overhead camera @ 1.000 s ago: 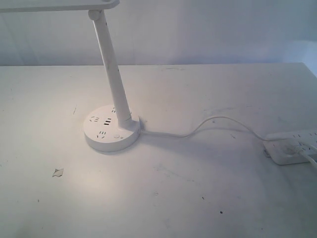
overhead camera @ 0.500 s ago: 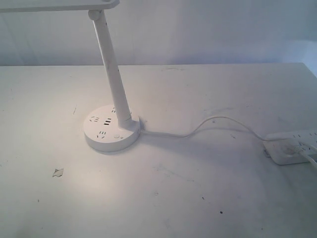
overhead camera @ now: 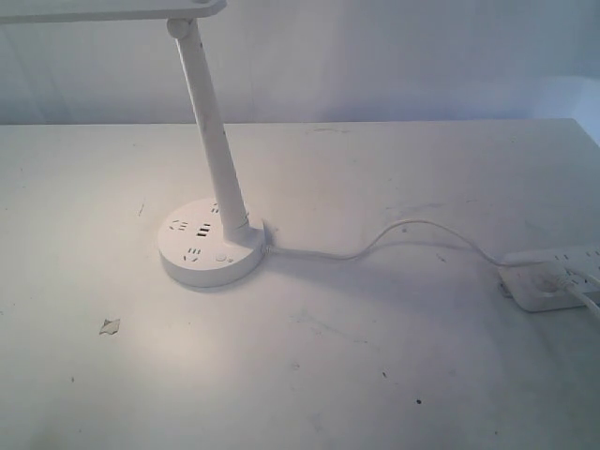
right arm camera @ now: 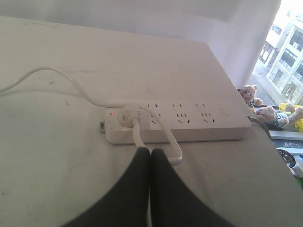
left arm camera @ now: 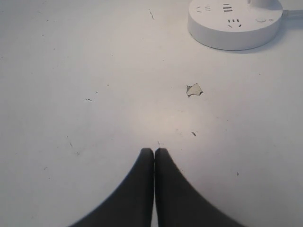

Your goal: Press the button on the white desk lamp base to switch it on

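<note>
The white desk lamp base (overhead camera: 208, 244) is a round disc with dark socket slots, left of the table's middle; its slanted stem (overhead camera: 211, 127) rises to a flat head (overhead camera: 112, 9) at the top edge. The button (overhead camera: 221, 258) is a small ringed circle on the disc's near side. In the left wrist view the base (left arm camera: 234, 23) and button (left arm camera: 261, 20) lie far ahead of my left gripper (left arm camera: 154, 152), which is shut and empty over bare table. My right gripper (right arm camera: 150, 151) is shut, empty, just short of the power strip. Neither gripper shows in the exterior view.
A white power strip (overhead camera: 553, 277) lies at the right table edge, its red light (right arm camera: 111, 113) lit. The lamp's cord (overhead camera: 394, 232) loops from the base to it. A small chip mark (overhead camera: 110, 325) marks the table. Plush toys (right arm camera: 258, 104) sit beyond the table edge.
</note>
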`<state>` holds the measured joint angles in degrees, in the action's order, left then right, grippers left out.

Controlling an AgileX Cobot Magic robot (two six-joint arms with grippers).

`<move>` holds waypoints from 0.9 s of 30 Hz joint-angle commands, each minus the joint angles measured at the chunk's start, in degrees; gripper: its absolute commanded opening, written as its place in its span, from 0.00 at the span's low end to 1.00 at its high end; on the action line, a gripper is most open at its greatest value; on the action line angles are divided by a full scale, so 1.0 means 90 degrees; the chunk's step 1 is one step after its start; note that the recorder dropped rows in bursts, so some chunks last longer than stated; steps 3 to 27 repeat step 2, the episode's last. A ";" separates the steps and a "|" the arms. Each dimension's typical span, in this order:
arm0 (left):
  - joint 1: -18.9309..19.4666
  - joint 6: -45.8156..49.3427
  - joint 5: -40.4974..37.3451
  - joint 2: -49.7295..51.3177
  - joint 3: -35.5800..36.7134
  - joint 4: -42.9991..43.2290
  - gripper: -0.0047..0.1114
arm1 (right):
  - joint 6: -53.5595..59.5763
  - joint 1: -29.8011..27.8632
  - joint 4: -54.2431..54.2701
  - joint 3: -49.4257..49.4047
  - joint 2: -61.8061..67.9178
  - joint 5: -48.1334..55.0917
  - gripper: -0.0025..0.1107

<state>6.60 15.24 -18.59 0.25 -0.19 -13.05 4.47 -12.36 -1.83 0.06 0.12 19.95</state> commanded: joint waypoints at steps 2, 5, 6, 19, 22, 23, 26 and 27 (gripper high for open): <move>0.0013 0.0001 -0.0079 -0.0028 0.0021 -0.0116 0.04 | -0.0027 -0.0025 0.0006 -0.0007 -0.0013 -0.0037 0.02; 0.0013 0.0001 -0.0079 -0.0028 0.0021 -0.0116 0.04 | -0.0027 -0.0025 0.0006 -0.0007 -0.0013 -0.0037 0.02; 0.0013 0.0001 -0.0079 -0.0028 0.0021 -0.0116 0.04 | -0.0027 -0.0025 0.0006 -0.0007 -0.0013 -0.0037 0.02; 0.0013 0.0001 -0.0079 -0.0028 0.0021 -0.0116 0.04 | -0.0027 -0.0025 0.0006 -0.0007 -0.0013 -0.0037 0.02; 0.0013 0.0001 -0.0079 -0.0028 0.0021 -0.0116 0.04 | -0.0027 -0.0025 0.0006 -0.0007 -0.0013 -0.0037 0.02; 0.0013 0.0001 -0.0079 -0.0028 0.0021 -0.0116 0.04 | -0.0027 -0.0025 0.0006 -0.0007 -0.0013 -0.0037 0.02; 0.0013 0.0001 -0.0079 -0.0028 0.0021 -0.0116 0.04 | -0.0027 -0.0025 0.0006 -0.0007 -0.0013 -0.0037 0.02; 0.0013 0.0001 -0.0079 -0.0028 0.0021 -0.0116 0.04 | -0.0027 -0.0025 0.0006 -0.0007 -0.0013 -0.0037 0.02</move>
